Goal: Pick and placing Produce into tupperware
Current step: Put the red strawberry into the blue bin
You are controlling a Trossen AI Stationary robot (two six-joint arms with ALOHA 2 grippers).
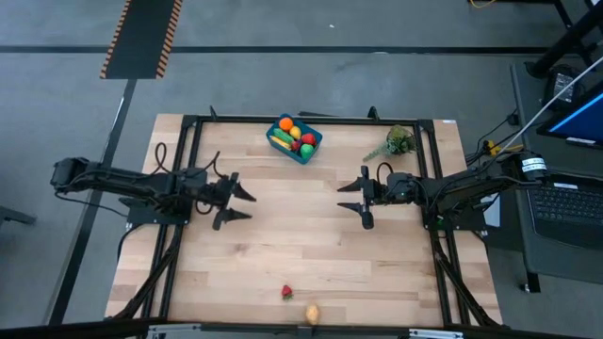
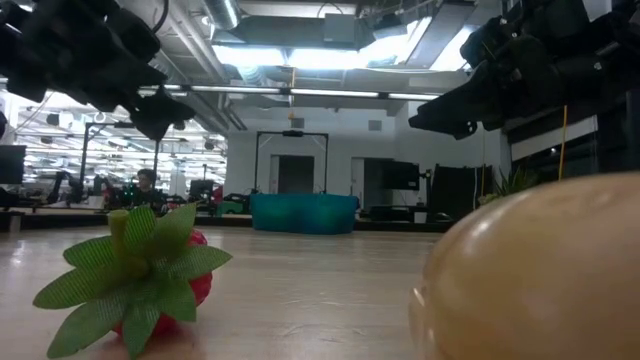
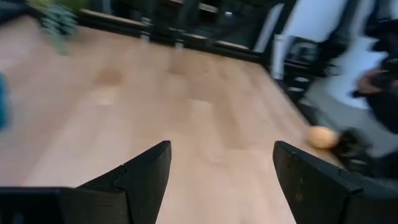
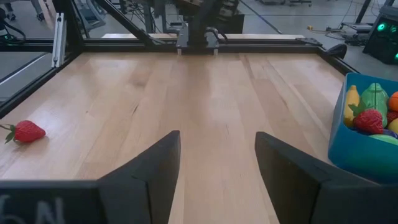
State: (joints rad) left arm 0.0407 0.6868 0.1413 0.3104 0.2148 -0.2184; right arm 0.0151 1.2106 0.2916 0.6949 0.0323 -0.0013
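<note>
Tan produce (image 2: pixel 540 275), cropped, hides table's right side.

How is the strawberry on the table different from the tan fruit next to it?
The strawberry is red with green leaves; the tan fruit is plain, smooth and leafless. The strawberry lies farther from the table's front edge; the tan fruit sits right at it. Both lie loose on the wood, outside the tupperware.

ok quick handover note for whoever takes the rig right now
Left gripper: jaws open, empty, above mid-table on the left.
Right gripper: jaws open, empty, facing it on the right.
Done: blue tupperware at the far edge already holds several produce pieces.
Left: strawberry and tan piece lie loose at the near edge, apart from each other. Plant sprig stays out.
</note>
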